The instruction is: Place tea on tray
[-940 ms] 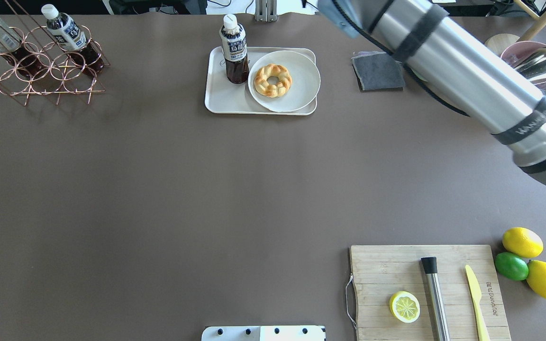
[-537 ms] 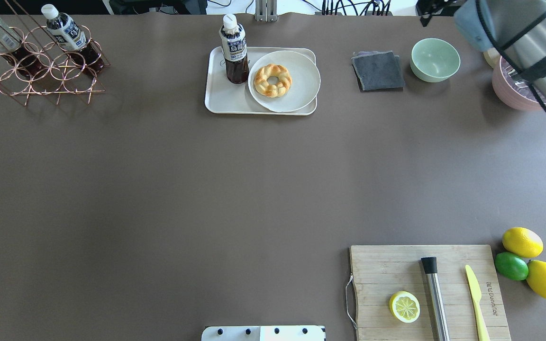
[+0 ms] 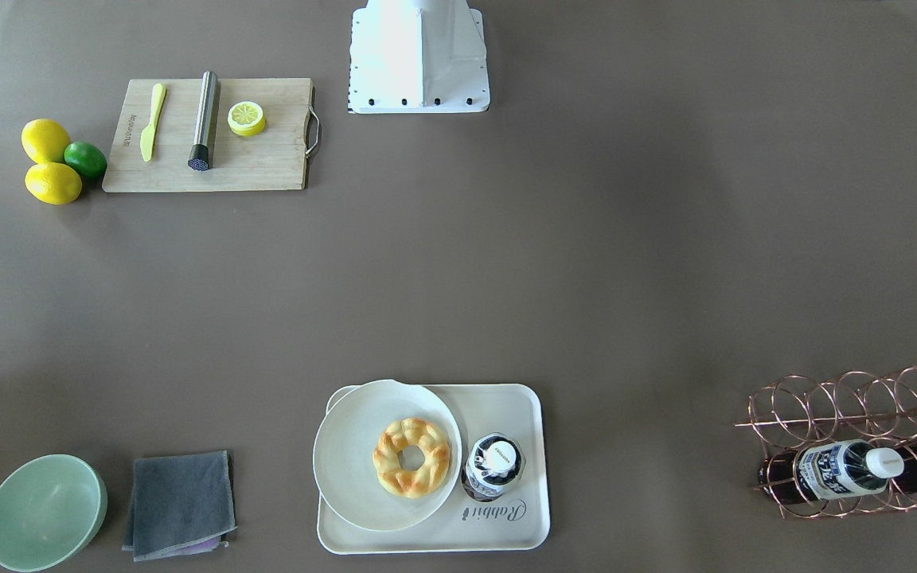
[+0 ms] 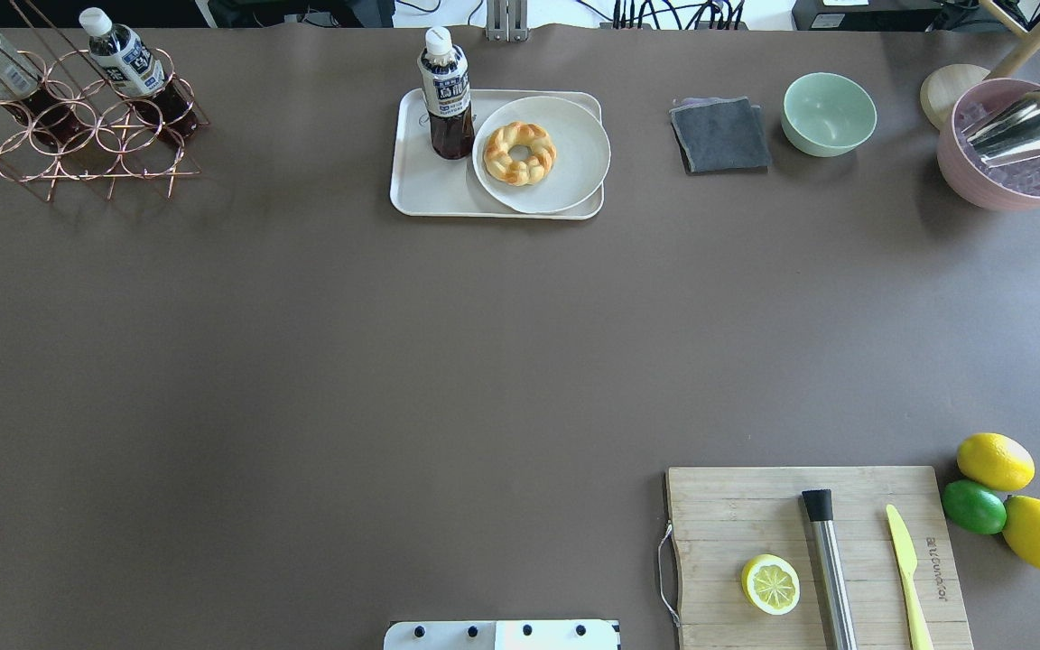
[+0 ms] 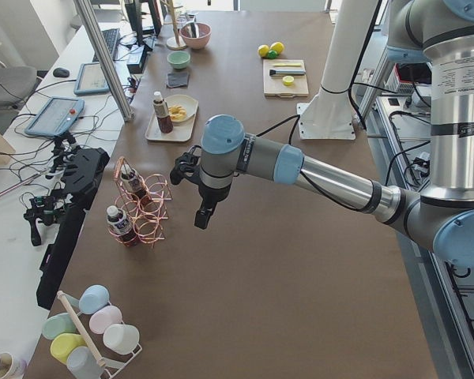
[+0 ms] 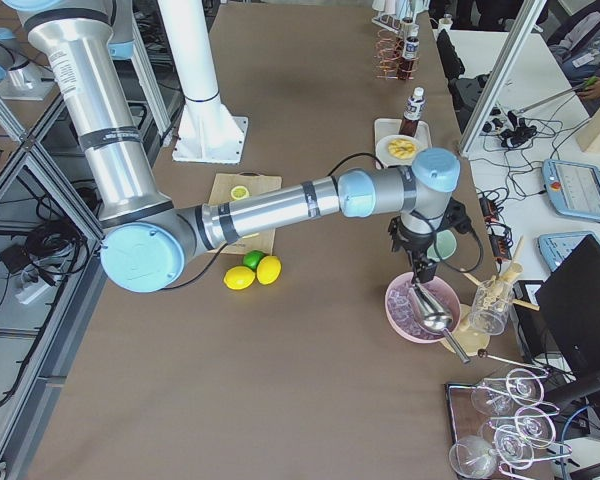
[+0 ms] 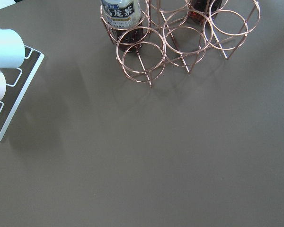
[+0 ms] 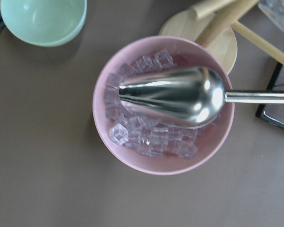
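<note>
While upright on tray (image 4: 425, 194), tea (image 4: 450, 104) (ungripped)

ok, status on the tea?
Left gripper by bottle rack, right gripper over ice bowl; jaw state unreadable. Tea bottle upright on tray, beside doughnut plate. No arm near it.

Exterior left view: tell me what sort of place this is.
Probably a robotics lab with a staged café table: a large robot arm and a white pedestal, a teach pendant on the cable-strewn side bench, and props like the tea on the tray.
</note>
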Robot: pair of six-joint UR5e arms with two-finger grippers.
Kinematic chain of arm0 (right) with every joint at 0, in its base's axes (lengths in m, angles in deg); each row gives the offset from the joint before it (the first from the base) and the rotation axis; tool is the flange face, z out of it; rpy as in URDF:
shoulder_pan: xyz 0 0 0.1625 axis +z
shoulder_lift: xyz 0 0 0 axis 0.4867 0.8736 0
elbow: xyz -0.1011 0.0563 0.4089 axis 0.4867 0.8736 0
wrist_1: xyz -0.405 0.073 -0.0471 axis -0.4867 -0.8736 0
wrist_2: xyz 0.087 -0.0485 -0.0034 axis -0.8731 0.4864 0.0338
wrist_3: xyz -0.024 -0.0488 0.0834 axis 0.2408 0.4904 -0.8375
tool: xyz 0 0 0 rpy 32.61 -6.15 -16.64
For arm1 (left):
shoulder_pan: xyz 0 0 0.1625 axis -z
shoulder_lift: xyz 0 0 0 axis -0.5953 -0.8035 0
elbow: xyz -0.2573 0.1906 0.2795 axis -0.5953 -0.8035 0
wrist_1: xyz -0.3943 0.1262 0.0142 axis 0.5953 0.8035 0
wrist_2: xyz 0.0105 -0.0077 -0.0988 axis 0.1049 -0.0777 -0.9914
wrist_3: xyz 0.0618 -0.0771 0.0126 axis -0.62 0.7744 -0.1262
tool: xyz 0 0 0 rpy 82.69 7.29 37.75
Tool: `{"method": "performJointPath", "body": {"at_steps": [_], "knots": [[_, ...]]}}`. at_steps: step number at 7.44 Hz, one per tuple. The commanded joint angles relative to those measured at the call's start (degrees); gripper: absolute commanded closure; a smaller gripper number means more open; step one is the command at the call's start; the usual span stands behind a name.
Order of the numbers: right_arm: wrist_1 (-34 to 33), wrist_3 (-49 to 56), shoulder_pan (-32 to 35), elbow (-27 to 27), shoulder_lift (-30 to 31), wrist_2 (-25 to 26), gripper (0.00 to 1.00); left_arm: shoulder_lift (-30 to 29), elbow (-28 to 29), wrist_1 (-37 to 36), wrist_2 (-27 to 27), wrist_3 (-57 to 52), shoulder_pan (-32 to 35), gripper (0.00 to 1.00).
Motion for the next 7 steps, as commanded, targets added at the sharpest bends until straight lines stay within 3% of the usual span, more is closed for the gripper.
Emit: {"method": "performJointPath", "body": {"at_steps": [1,3,7], "knots": [[1.3,10.8,6.6,-0.3,10.2,-0.1,0.01,-0.1,-0.3,0.0,0.0,-0.1,0.2,0.03],[1.4,11.2,10.5,-0.7,13.4,-0.9,0.01,0.4,-0.3,0.0,0.0,-0.1,0.1,0.03],[1.4,11.1,11.8,-1.8,14.2,-1.1,0.01,1.7,0.0,0.1,0.2,-0.3,-0.2,0.03]]}}
